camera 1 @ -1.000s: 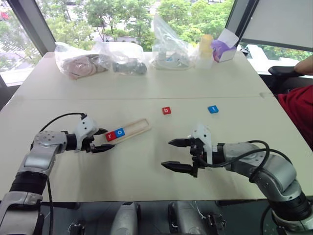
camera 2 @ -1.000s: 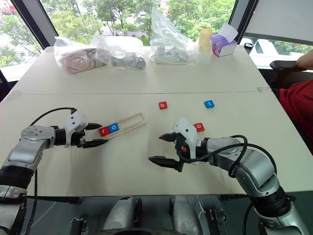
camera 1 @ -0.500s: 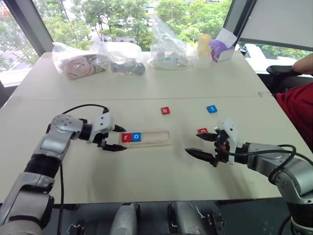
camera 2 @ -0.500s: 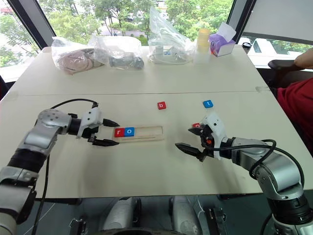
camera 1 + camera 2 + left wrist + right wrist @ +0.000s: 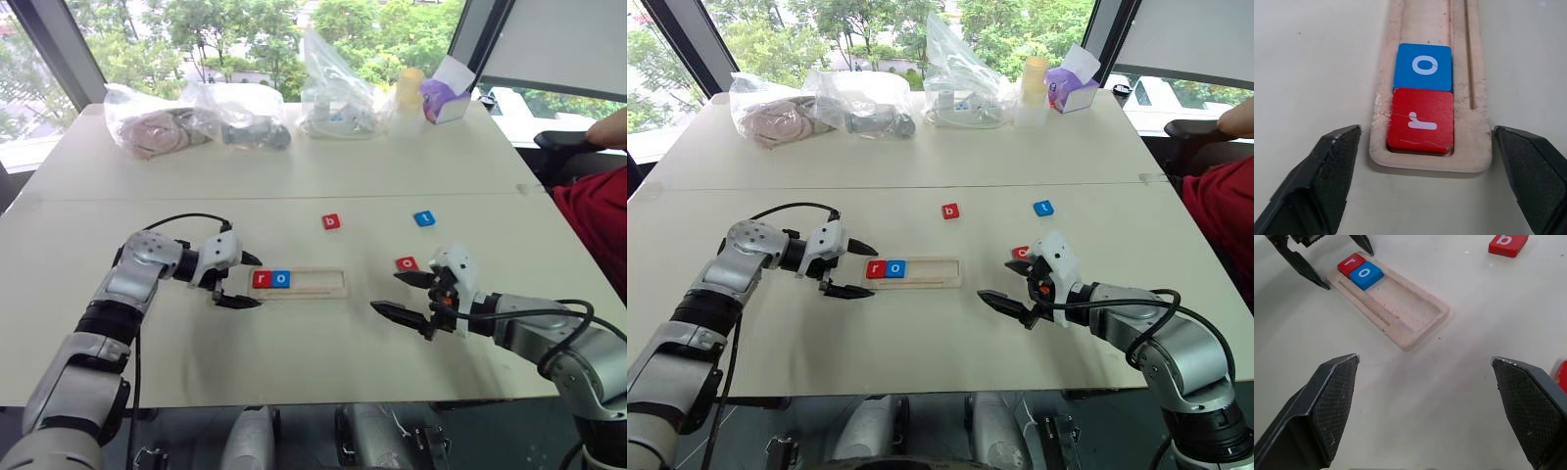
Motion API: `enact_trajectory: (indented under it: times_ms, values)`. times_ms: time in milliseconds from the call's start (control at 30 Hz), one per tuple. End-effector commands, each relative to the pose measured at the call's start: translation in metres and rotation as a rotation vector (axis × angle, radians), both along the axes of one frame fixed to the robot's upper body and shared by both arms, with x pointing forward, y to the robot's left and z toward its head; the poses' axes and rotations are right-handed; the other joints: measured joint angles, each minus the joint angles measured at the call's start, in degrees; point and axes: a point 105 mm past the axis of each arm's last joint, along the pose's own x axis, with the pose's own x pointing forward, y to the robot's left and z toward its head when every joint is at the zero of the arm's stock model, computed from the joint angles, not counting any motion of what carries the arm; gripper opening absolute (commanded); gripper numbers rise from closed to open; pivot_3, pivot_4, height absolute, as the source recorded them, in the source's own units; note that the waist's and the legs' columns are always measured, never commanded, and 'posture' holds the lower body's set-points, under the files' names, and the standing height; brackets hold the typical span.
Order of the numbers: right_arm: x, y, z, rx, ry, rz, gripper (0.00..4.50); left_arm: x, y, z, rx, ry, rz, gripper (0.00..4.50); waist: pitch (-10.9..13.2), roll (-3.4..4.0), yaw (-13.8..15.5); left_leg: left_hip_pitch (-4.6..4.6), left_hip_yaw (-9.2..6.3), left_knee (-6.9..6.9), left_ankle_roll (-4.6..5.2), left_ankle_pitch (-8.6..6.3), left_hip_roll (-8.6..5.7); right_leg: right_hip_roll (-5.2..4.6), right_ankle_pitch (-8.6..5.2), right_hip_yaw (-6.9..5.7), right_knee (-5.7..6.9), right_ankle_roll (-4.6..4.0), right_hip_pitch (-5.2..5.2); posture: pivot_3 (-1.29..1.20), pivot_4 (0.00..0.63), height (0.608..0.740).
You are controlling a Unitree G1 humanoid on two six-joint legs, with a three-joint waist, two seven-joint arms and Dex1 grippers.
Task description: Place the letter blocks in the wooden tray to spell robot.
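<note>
The right claw (image 5: 404, 295) hovers over the tabletop (image 5: 294, 352) at four o'clock, fingers apart; the left claw (image 5: 245, 281), spread wide, flanks the wooden tray (image 5: 318, 284) end holding red r (image 5: 262, 279) and blue o (image 5: 281, 279); red o (image 5: 407, 263), b (image 5: 331, 221), t (image 5: 424, 218) lie beyond.

Person (image 5: 598, 186) at the table's right cut off by the frame edge, bagged items (image 5: 157, 129) indistinct through plastic

My wooden tray (image 5: 312, 283) lies flat, its long axis 9 to 3 o'clock. Red r (image 5: 262, 279) and blue o (image 5: 281, 279) touch at its 9 o'clock end. Red b (image 5: 331, 221), blue t (image 5: 424, 218), red o (image 5: 407, 263) lie loose toward 1–3 o'clock
</note>
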Motion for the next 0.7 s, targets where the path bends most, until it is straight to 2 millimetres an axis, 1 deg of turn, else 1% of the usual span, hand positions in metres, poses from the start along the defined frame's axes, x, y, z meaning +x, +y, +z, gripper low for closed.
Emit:
enact_trajectory:
  times_ms: [33, 133, 167, 200, 267, 333, 400, 467, 533, 600, 700]
  values:
    - [0.009, 0.004, 0.012, 0.009, -0.073, -0.006, 4.50, 0.004, 0.003, 0.014, -0.042, -0.062, 0.049, 4.48, 0.0, 0.00, 0.0, 0.00, 0.00, 0.00, 0.00, 0.00, 0.00, 0.00, 0.00, 0.00, 0.00, 0.00, 0.00, 0.00, 0.150, 0.740]
    - [0.041, 0.008, 0.021, 0.026, -0.136, -0.135, 4.50, -0.004, 0.019, 0.035, -0.060, -0.081, 0.085, 4.48, 0.1, -0.13, -0.8, 0.03, 0.03, 0.00, 0.00, 0.00, 0.07, 0.05, 0.02, 0.04, 0.00, -0.06, -0.02, 0.00, 0.150, 0.740]
    - [0.055, 0.013, 0.024, 0.033, -0.155, -0.185, 4.50, -0.012, 0.026, 0.041, -0.057, -0.072, 0.092, 4.48, 0.1, -0.18, -1.4, 0.02, 0.06, -0.01, 0.00, 0.00, 0.13, 0.10, 0.06, 0.06, 0.01, -0.12, -0.08, 0.00, 0.150, 0.740]
    - [0.065, 0.019, 0.027, 0.047, -0.162, -0.217, 4.50, -0.019, 0.030, 0.046, -0.052, -0.063, 0.096, 4.48, 0.1, -0.17, -1.6, 0.01, 0.05, -0.02, 0.00, 0.00, 0.19, 0.15, 0.08, 0.07, 0.04, -0.15, -0.11, 0.00, 0.150, 0.740]
    - [0.083, 0.034, 0.030, 0.077, -0.158, -0.262, 4.50, -0.032, 0.038, 0.053, -0.047, -0.040, 0.118, 4.48, 0.1, -0.16, -1.9, 0.02, 0.04, -0.09, 0.00, 0.00, 0.34, 0.20, 0.10, 0.10, 0.12, -0.20, -0.21, 0.00, 0.150, 0.740]
    - [0.102, 0.052, 0.028, 0.089, -0.131, -0.315, 4.50, -0.042, 0.045, 0.063, -0.069, -0.016, 0.170, 4.48, 0.2, -0.10, -1.8, -0.01, 0.06, -0.14, 0.00, 0.00, 0.53, 0.28, 0.12, 0.14, 0.16, -0.21, -0.31, 0.00, 0.150, 0.740]
    - [0.114, 0.068, 0.022, 0.086, -0.102, -0.343, 4.50, -0.046, 0.049, 0.075, -0.116, -0.007, 0.230, 4.48, 0.2, -0.06, -1.6, -0.16, 0.10, -0.14, 0.00, 0.00, 0.61, 0.37, 0.12, 0.15, 0.19, -0.24, -0.47, 0.00, 0.150, 0.740]
    - [0.124, 0.084, 0.012, 0.052, -0.096, -0.358, 4.50, -0.048, 0.055, 0.086, -0.152, -0.035, 0.306, 4.48, 0.2, -0.08, -1.5, -0.60, 0.03, -0.06, -0.01, 0.01, 0.62, 0.40, 0.14, 0.09, 0.30, -0.25, -0.92, 0.00, 0.150, 0.740]
    - [0.132, 0.095, 0.003, 0.023, -0.090, -0.376, 4.50, -0.048, 0.062, 0.096, -0.181, -0.071, 0.376, 4.48, 0.2, -0.08, -1.5, -0.74, 0.03, -0.02, -0.02, 0.02, 0.61, 0.39, 0.17, 0.06, 0.29, -0.25, -1.03, 0.00, 0.150, 0.740]
    - [0.138, 0.101, -0.003, 0.005, -0.083, -0.391, 4.50, -0.048, 0.065, 0.103, -0.203, -0.096, 0.426, 4.48, 0.2, -0.08, -1.5, -0.75, 0.08, -0.03, -0.02, 0.02, 0.55, 0.32, 0.17, 0.06, 0.25, -0.23, -1.03, 0.00, 0.150, 0.740]
    - [0.148, 0.103, -0.005, -0.018, -0.122, -0.439, 4.50, -0.052, 0.070, 0.110, -0.224, -0.128, 0.487, 4.48, 0.2, -0.08, -1.8, -0.73, 0.12, -0.03, -0.02, 0.01, 0.53, 0.25, 0.18, 0.09, 0.24, -0.21, -1.02, 0.00, 0.150, 0.740]
